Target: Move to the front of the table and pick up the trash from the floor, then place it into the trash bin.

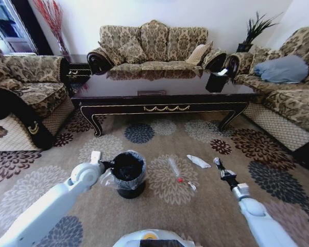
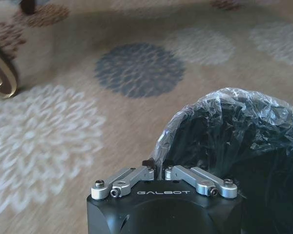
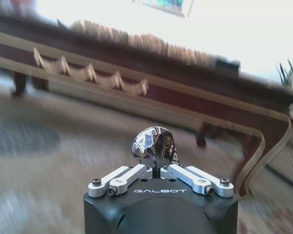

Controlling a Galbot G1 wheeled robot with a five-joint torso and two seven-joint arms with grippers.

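The black trash bin (image 1: 129, 174) with a clear liner stands on the patterned floor (image 1: 159, 211) in front of the dark table (image 1: 165, 107). My left gripper (image 1: 107, 164) is at its left rim. In the left wrist view the left gripper (image 2: 156, 165) is shut on the liner edge of the trash bin (image 2: 219, 141). To the right of the bin lie a clear bottle (image 1: 174, 170) with a red cap, a white wrapper (image 1: 198, 161) and a small scrap (image 1: 192, 186). My right gripper (image 1: 217, 162) hangs just right of the wrapper; the right gripper (image 3: 155, 163) is shut on a shiny crumpled trash piece (image 3: 154, 142).
Patterned sofas (image 1: 154, 49) ring the table on the left, back and right. A black tissue box (image 1: 216, 80) sits on the table's right end. Open carpet lies between the table's front apron and my base (image 1: 147, 239).
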